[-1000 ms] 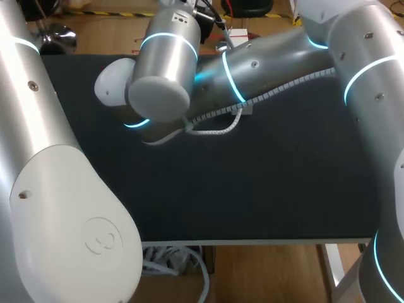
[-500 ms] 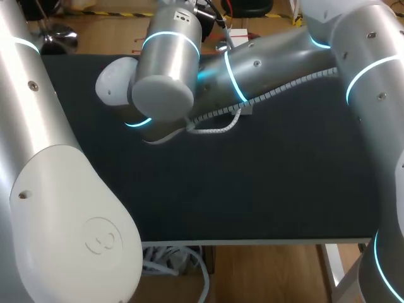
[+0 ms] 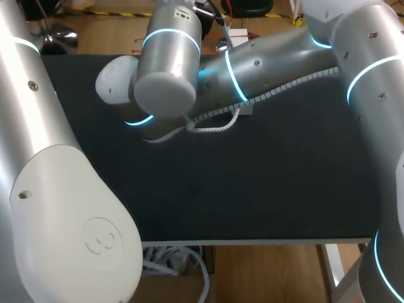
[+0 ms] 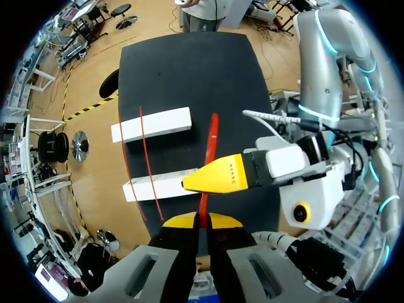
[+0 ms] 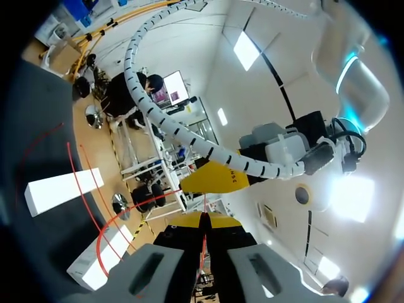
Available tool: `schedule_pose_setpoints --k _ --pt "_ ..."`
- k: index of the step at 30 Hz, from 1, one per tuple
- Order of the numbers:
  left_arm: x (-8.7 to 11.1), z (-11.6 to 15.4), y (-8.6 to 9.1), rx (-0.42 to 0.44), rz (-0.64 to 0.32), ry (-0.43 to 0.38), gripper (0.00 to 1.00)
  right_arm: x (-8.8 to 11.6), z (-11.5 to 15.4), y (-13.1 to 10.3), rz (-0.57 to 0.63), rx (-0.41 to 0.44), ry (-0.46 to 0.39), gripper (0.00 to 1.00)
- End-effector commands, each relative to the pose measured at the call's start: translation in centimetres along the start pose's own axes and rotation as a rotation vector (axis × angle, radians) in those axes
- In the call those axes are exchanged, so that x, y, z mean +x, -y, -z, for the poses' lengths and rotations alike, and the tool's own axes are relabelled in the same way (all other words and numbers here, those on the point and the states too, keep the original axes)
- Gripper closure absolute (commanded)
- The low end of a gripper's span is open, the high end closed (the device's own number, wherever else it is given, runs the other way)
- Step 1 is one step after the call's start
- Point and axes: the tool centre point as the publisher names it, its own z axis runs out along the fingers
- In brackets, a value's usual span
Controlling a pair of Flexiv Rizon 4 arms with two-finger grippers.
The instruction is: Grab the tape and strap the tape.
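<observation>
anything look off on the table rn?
Nothing is spilled or damaged. The one oddity is that the red tape lies in slack curves across the far white block and the near white block, not taut, though the left claw and the right claw each pinch a strand.

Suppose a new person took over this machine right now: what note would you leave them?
Left gripper: shut on the red tape, which runs out ahead of its fingers.
Right gripper: shut on the tape too, just ahead of the left gripper.
Near white block and far white block lie on the black table; thin red strands cross both.
Done: tape grabbed.
Left: the strapping looks unfinished; I cannot tell how the strands are fastened.
</observation>
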Motion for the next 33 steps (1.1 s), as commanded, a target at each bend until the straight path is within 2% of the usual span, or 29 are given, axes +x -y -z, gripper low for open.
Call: schedule_pose_setpoints --k 1,33 --pt "-0.24 0.21 0.13 -0.005 0.0 -0.006 1.0 -0.33 0.06 -0.07 0.003 -0.005 -0.015 1.0" --pt "-0.24 0.21 0.13 -0.005 0.0 -0.006 1.0 0.03 -0.1 -1.03 0.02 -0.021 -0.036 1.0"
